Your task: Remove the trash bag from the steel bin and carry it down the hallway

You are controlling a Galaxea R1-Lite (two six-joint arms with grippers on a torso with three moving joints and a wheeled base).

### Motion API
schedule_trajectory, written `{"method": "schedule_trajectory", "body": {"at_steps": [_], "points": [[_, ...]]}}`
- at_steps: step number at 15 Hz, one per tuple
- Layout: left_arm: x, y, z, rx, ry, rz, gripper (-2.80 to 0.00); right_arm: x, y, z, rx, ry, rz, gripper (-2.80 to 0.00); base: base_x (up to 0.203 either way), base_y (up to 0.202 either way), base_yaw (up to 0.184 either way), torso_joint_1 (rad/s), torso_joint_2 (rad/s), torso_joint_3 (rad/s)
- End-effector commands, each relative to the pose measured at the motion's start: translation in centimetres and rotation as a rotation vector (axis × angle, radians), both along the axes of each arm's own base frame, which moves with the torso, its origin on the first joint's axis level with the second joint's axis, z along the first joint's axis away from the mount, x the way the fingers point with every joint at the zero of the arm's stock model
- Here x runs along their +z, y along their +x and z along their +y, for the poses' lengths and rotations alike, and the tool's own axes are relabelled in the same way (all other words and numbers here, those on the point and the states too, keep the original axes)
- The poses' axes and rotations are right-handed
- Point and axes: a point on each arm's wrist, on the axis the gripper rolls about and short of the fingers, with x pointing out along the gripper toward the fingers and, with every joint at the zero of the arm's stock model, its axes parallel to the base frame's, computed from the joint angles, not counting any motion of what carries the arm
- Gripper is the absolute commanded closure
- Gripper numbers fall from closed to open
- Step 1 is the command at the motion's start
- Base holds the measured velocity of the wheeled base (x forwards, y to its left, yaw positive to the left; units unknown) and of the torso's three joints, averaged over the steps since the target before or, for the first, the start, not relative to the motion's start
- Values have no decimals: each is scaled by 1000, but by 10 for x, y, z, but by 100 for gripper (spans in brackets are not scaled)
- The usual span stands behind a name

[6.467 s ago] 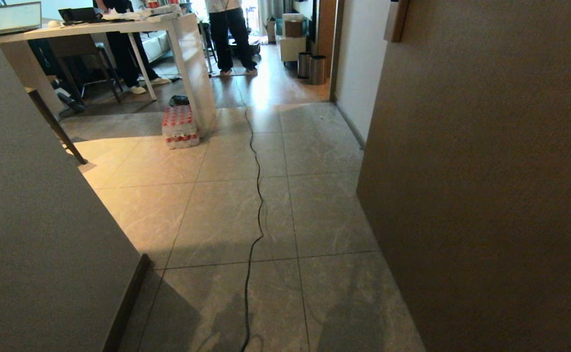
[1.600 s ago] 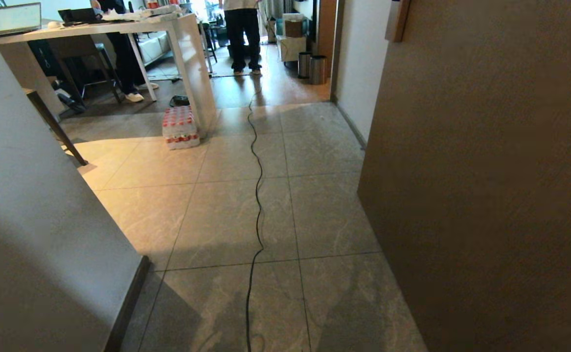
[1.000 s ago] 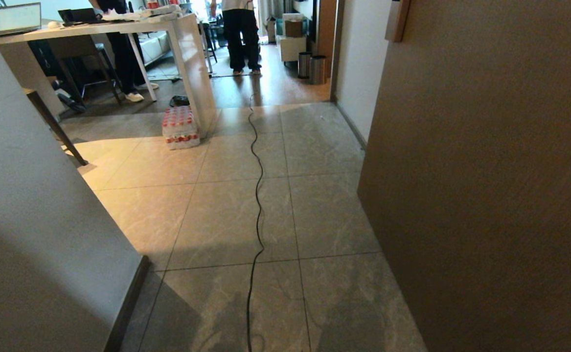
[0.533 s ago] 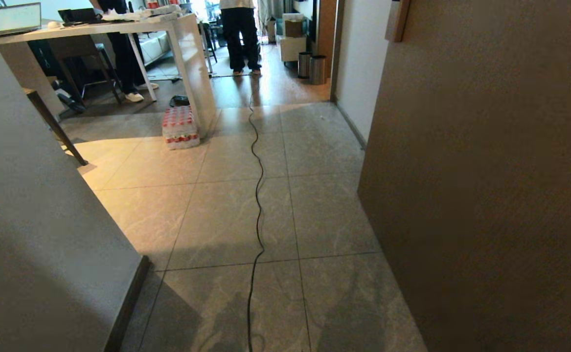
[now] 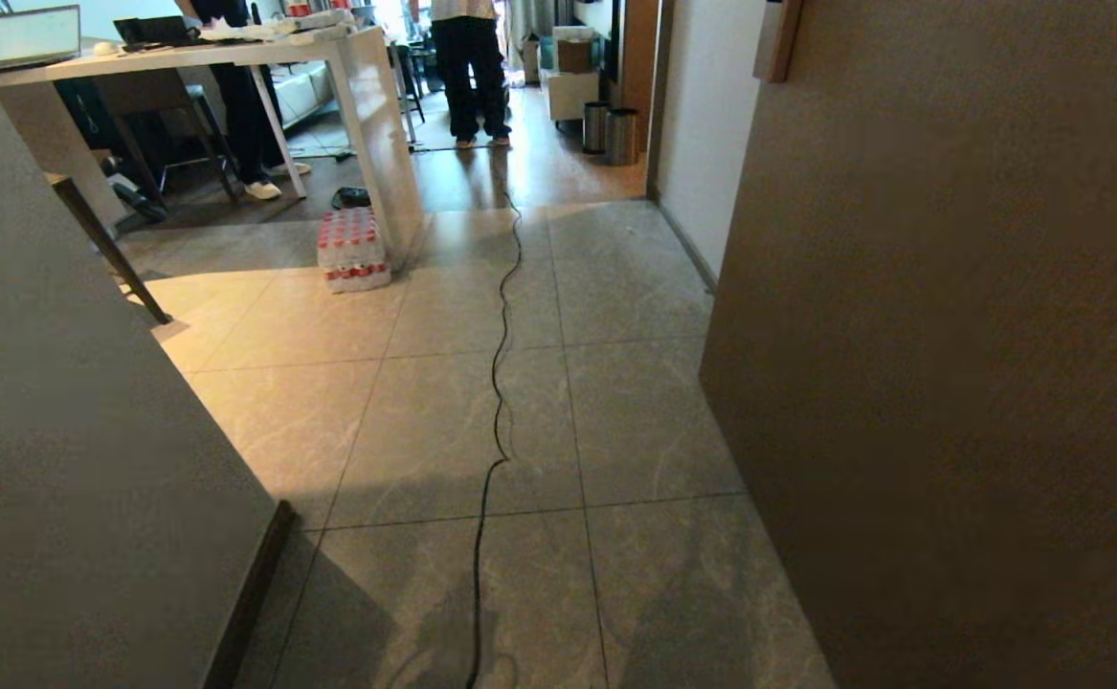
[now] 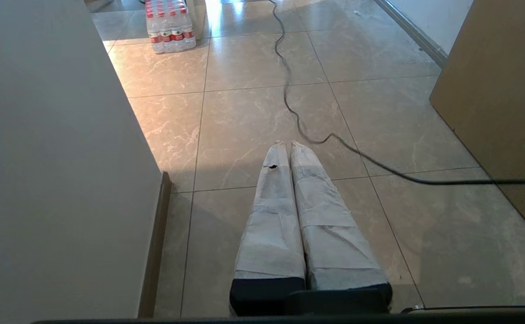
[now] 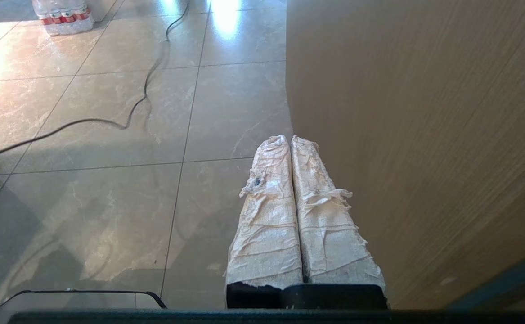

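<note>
Nothing of the job looks started — no trash bag shows anywhere, and both cloth-wrapped pincers, the left pincer [image 6: 288,144] and the right pincer [image 7: 289,138], hang closed on nothing above the grey-beige stone tiles of the hallway [image 5: 462,421]. Two small dark steel bins with black rims [image 5: 613,134] stand far off by the wall, past a black cable [image 5: 501,364] on the floor — whether either holds a bag I cannot tell.
</note>
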Motion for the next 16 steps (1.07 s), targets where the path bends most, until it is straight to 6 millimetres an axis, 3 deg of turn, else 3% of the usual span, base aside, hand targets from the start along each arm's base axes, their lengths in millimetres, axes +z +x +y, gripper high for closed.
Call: {"method": "schedule_trajectory", "body": {"at_steps": [1,16], "points": [[-3,1,0,1,-1,10,0,0,0,0,2,0,1,0,0,0,0,0,0,0],[-3,1,0,1,-1,11,0,0,0,0,0,0,-1,0,0,0,0,0,0,0]]}}
